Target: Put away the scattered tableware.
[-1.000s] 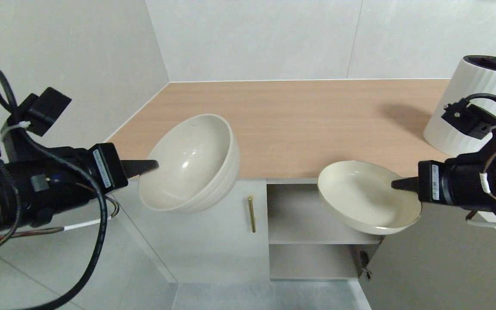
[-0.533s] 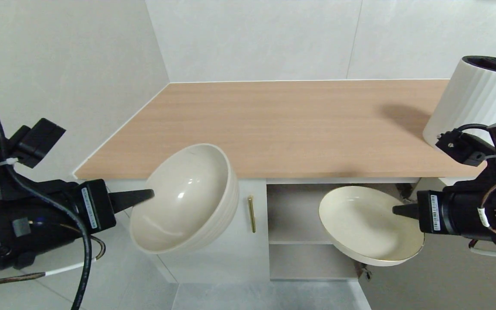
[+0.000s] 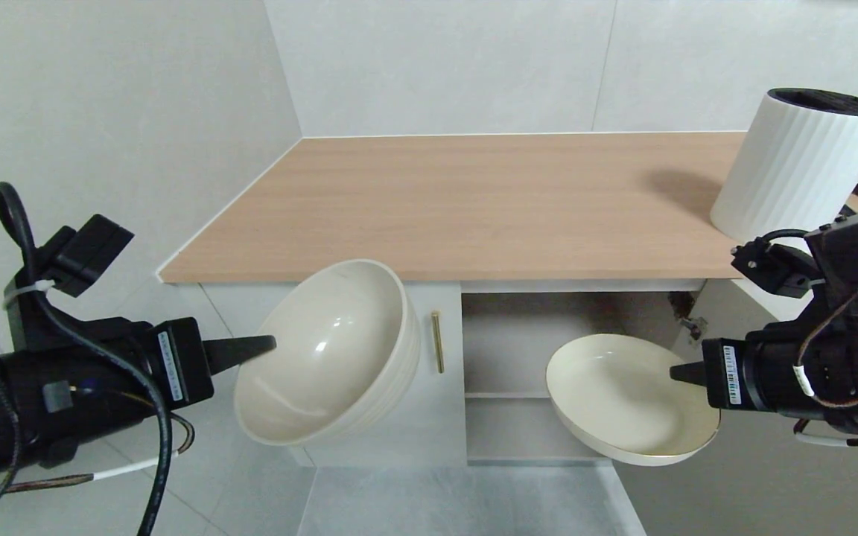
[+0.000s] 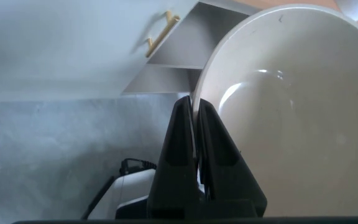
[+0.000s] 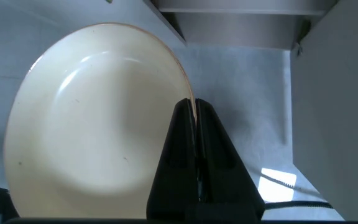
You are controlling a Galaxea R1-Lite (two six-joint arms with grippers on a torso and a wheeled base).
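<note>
Head view: left pincer (image 3: pixel 271 344) grips the deep bowl (image 3: pixel 328 353) by its rim; right pincer (image 3: pixel 673 372) grips the shallow dish (image 3: pixel 623 398) likewise. White label (image 3: pixel 169 357) just behind each pincer, print unreadable.

Bowl (image 3: pixel 328 350) and plate (image 3: pixel 626 398) now lower.

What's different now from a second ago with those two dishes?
Both arms lowered their loads. The bowl in the left claw dropped from countertop level to in front of the closed cabinet door; the plate in the right claw sank before the open compartment. The camera shifted too. Both claws stay shut on the rims; the white container stays put.
</note>
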